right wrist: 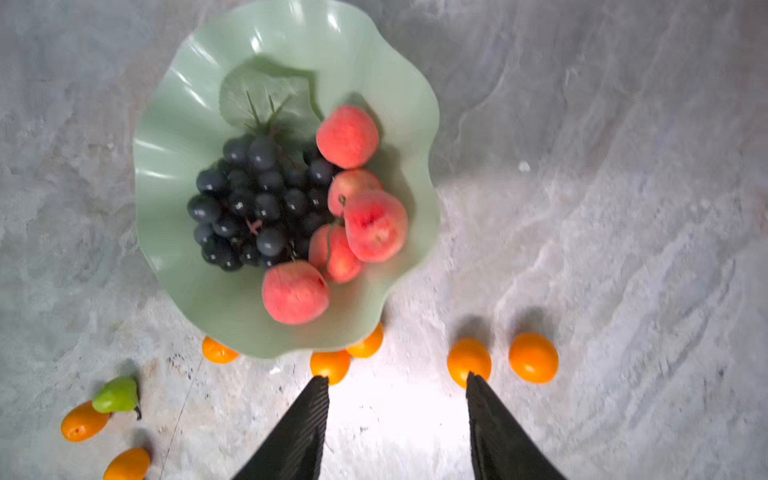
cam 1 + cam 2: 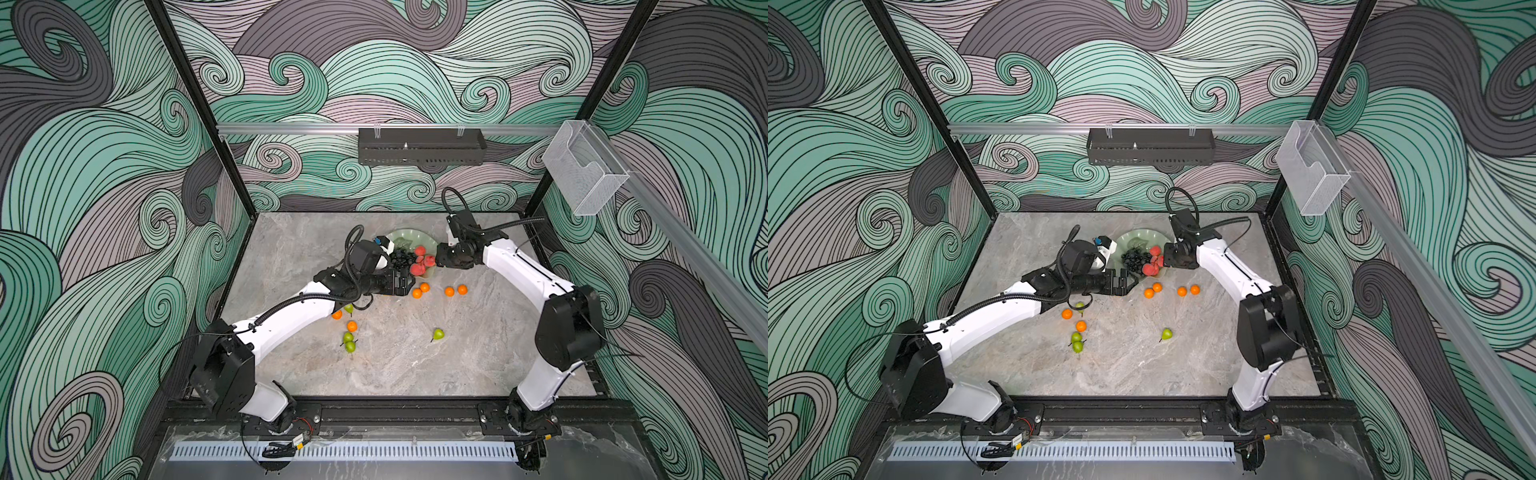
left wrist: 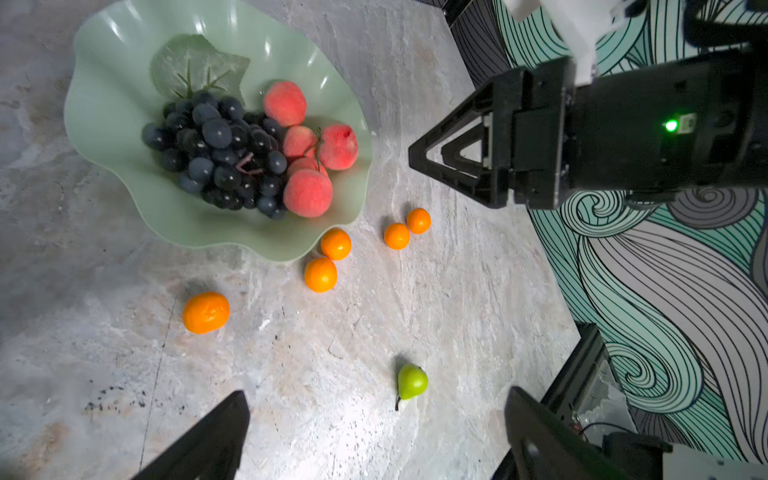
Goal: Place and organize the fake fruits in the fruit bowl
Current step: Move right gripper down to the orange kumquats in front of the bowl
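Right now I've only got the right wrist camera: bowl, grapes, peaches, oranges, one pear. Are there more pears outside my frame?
Observer: Yes. A lone pear lies on the table, well in front of the bowl, toward the arm bases.
Operator: Any others?
Observer: A pair of pears, apparently touching, lies on the left arm's side, also toward the bases.
Operator: And the left claw?
Observer: The left claw is open and empty, hovering by the near rim of the fruit bowl.
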`<state>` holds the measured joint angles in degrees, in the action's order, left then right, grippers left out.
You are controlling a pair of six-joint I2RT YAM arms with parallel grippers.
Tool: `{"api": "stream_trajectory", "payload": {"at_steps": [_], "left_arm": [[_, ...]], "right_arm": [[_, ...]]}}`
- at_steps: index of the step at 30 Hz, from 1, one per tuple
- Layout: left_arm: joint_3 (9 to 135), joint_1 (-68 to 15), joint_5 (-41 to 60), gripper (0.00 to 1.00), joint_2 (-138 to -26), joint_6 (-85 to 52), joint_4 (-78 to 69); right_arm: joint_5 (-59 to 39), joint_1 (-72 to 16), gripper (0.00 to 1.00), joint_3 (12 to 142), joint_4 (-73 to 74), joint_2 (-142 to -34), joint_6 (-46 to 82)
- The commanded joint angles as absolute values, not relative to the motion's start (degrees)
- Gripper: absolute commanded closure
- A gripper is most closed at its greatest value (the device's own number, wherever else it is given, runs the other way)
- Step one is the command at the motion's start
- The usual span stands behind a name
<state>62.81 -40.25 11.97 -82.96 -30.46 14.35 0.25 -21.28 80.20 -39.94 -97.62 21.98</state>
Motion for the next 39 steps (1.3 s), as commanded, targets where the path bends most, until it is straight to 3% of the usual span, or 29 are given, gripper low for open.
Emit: {"api": "stream_trajectory", "payload": {"at_steps": [1, 7, 15, 27, 39], "left_arm": [[60.8, -42.0, 11.5, 0.02, -81.9, -31.4, 15.7], [61.2, -48.2, 10.1, 0.02, -84.3, -32.3, 13.5], [70.0, -53.4, 7.3, 0.02, -93.9, -28.4, 12.6], [80.6, -53.8, 8.5, 0.02, -104.1, -24.5, 15.2], [83.0, -53.7, 9.9, 0.02, -107.1, -23.3, 16.2]], "right_arm": [[3.5, -21.2, 0.45, 73.8, -40.1, -93.0, 24.3], [6.3, -17.7, 0.45, 65.5, -39.9, -87.8, 24.5], [3.5, -11.9, 0.45, 65.6, -38.9, -92.4, 24.4], [-3.3, -8.8, 0.46, 73.1, -40.0, -103.6, 21.9], [-6.5, -8.9, 0.49, 76.9, -41.0, -110.8, 20.8]]}}
